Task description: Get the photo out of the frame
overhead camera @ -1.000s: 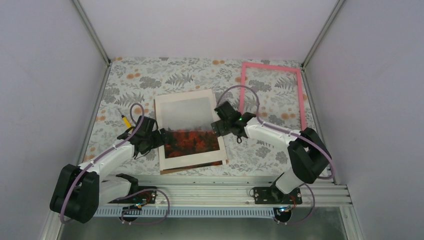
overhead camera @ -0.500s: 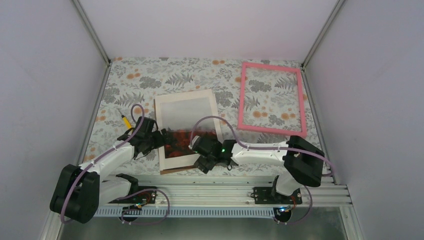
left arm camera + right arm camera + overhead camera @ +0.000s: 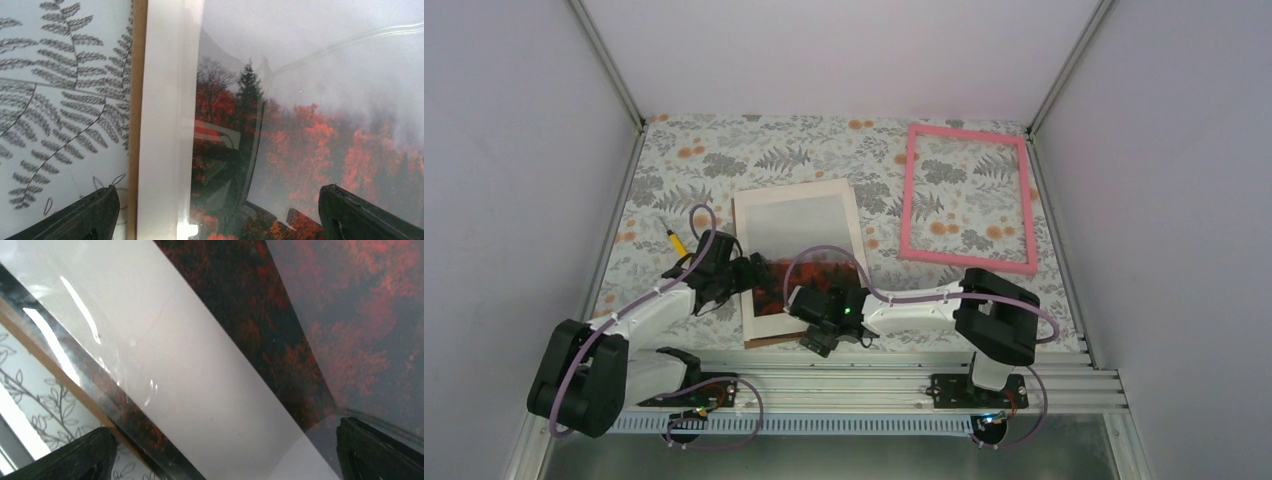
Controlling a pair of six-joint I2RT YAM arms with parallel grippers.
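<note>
As the right arm swung in the last second from the far right edge of the cream rectangular mat board [image 3: 794, 191] down to the middle of that board's near edge, the pink rectangular picture frame [image 3: 906, 190] came fully into view. It lay empty on the floral-patterned worktop [image 3: 694, 170], well apart to the right of the mat board. The right tool [image 3: 809, 320] hung over that near edge, its fingers spread wide and holding nothing. The left tool [image 3: 746, 274] had moved slightly. It sat at the mat board's left edge, also spread and empty, with one finger outside the board over the worktop and the other over the picture.

The photo [image 3: 802, 245], a rectangular print of red-orange autumn trees under pale grey mist, lay within the mat board's window, above the thin brown backing board [image 3: 138, 60] that showed just past the mat's edge. Reflections in both wrist views suggested that a clear sheet lay over the print, though how far it reached could not be told.

So the frame itself was already off. The print was probably still sandwiched in the stack. The right arm's new position looked like a set-up for lifting or parting the layers at that edge while the left tool steadied the left side.
</note>
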